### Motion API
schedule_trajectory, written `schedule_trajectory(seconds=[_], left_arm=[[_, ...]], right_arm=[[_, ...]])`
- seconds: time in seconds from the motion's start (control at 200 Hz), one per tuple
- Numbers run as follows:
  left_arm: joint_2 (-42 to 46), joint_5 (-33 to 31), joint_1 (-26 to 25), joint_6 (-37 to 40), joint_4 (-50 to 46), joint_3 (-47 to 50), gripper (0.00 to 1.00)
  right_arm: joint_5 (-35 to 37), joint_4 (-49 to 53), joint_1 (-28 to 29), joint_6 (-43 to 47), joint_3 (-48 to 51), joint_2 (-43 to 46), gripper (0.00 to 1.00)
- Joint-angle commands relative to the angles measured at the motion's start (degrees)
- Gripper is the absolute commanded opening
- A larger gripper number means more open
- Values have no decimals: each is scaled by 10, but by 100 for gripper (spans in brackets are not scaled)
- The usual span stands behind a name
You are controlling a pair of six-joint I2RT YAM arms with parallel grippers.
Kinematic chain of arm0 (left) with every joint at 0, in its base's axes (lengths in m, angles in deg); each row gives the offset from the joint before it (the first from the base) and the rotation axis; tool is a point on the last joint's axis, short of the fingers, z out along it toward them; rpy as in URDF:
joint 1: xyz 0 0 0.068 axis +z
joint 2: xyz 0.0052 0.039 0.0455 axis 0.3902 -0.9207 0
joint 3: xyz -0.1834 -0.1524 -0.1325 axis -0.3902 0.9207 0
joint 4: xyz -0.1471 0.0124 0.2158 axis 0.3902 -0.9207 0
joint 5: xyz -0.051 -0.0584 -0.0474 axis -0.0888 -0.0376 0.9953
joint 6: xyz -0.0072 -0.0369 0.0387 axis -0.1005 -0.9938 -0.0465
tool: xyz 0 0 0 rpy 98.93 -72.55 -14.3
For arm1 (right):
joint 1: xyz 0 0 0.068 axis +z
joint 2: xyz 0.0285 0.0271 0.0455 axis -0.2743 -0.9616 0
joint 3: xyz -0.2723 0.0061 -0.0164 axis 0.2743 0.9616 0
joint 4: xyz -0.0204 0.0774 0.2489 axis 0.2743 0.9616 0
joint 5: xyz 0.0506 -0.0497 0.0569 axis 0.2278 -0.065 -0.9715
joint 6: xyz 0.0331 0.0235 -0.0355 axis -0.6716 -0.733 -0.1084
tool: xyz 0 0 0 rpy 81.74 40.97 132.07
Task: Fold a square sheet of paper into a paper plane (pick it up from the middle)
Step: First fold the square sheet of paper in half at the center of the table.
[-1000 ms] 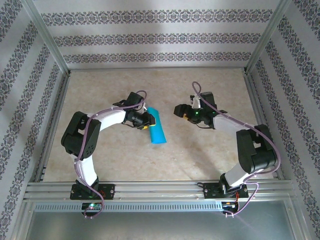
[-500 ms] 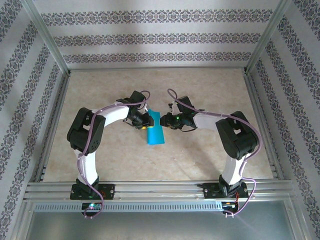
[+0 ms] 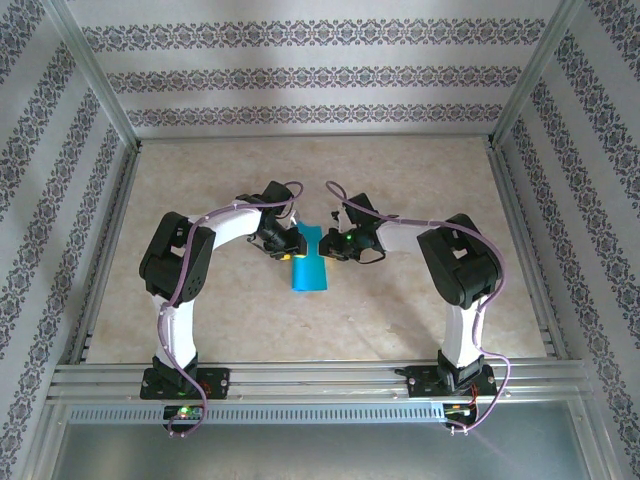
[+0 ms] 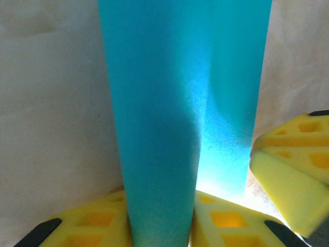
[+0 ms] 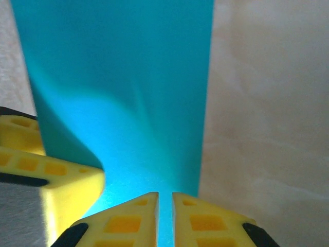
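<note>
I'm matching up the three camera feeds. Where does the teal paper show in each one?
Top external: the teal paper lies near the picture's centre, in the middle of the table.
Left wrist: the paper is a tall strip from the top edge down the middle.
Right wrist: the paper covers the upper left and middle.
Shared landmark: the beige marbled table beside the paper, at left and at right.

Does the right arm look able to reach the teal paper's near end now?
Probably yes: the near end of the teal paper lies bare on the table. But the right gripper is at the paper's right side, across from the left gripper.
</note>
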Motion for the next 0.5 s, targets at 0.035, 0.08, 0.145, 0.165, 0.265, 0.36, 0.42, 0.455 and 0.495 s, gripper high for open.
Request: schedule_trajectory(seconds=[0.035,0.08,0.145,0.165,0.265,0.36,0.42,0.455,0.495], left_arm=[[7,-31,8,7,-33,-19,33],[17,-48,8,-3,-38,-16,36],[36,-79,7,-30,-43,-4,44],[43,-86,7,-39,-40,3,45],[68,-107,-2,-80,-32,32,55],[91,-111,-16,-104,-14,52,63],[101,-110,-23,-118,1,61,68],[103,-114,-26,-123,4,62,71],[103,-117,-30,-126,6,63,73]], right_arm=[[36,46,8,7,-16,-23,15],[43,53,9,4,-17,-27,15],[49,62,10,-2,-18,-31,15],[50,66,10,-2,-18,-31,15],[57,76,13,-11,-21,-35,15],[63,88,18,-16,-22,-37,15],[61,88,21,-18,-23,-39,15],[57,87,21,-19,-25,-42,15],[52,87,22,-21,-28,-45,16]])
